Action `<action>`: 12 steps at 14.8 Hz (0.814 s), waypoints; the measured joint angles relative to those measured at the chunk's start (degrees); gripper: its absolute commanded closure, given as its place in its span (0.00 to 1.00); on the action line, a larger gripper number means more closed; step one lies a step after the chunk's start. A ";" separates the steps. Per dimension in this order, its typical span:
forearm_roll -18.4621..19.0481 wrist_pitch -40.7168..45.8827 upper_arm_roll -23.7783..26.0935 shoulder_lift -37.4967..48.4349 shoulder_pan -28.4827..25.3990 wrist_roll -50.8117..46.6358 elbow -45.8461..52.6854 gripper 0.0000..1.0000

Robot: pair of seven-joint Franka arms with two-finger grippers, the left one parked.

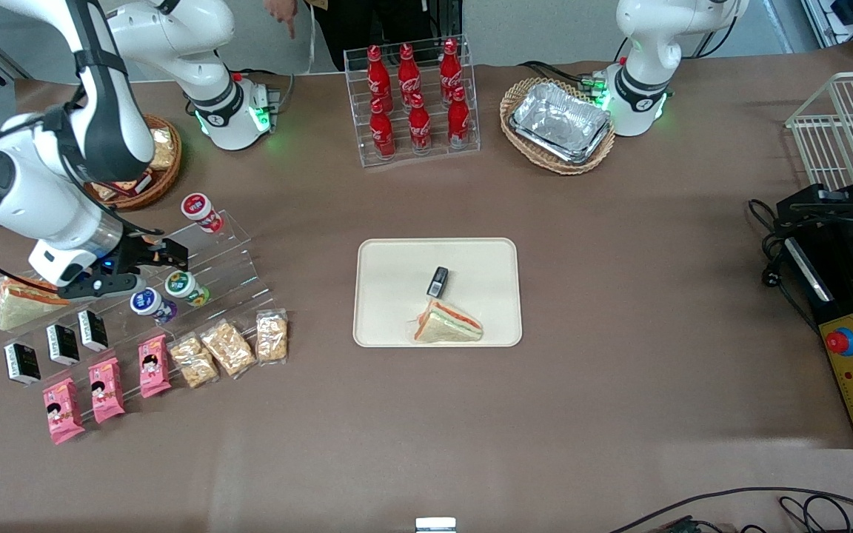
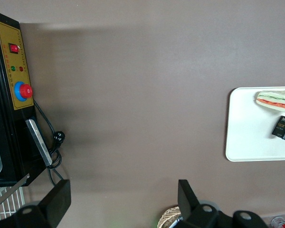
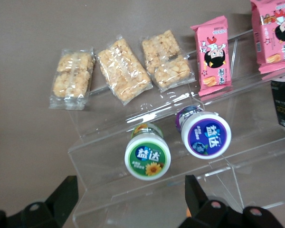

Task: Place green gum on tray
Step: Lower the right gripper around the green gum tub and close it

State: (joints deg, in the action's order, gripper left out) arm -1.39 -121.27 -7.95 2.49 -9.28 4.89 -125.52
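Observation:
The green gum [image 1: 184, 286] [image 3: 147, 156] is a small canister with a green-and-white lid, lying on a step of a clear acrylic stand [image 1: 238, 248] toward the working arm's end of the table. My gripper [image 1: 162, 270] [image 3: 128, 199] is moving high above the stand, open, with the gum well below its fingertips and nothing between them. The cream tray [image 1: 397, 266] [image 2: 247, 133] lies mid-table and holds a wrapped sandwich [image 1: 447, 324] and a small black box [image 1: 437, 281].
A blue-lidded canister [image 1: 146, 302] [image 3: 206, 134] lies beside the gum, and a red-lidded one [image 1: 197, 207] sits on a higher step. Cracker packs [image 1: 226, 348], pink packs [image 1: 104, 389] and black boxes [image 1: 64, 344] line the stand's lower steps. A cola rack [image 1: 415, 96] and foil-tray basket [image 1: 558, 122] stand farther back.

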 measured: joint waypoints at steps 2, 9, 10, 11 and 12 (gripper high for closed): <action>0.00 -3.77 0.00 -0.38 0.00 0.00 -2.62 0.00; 0.00 -10.19 0.00 -1.61 0.00 0.00 -6.75 0.00; 0.00 -10.86 0.02 -1.94 0.00 0.00 -7.15 0.00; -0.01 -11.25 0.04 -2.23 0.00 0.00 -7.38 0.00; -0.02 -11.79 0.07 -2.53 0.00 0.00 -7.50 0.00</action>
State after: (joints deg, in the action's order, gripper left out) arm -1.41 -133.06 -7.88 -0.03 -9.28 4.89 -133.02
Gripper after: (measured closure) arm 0.000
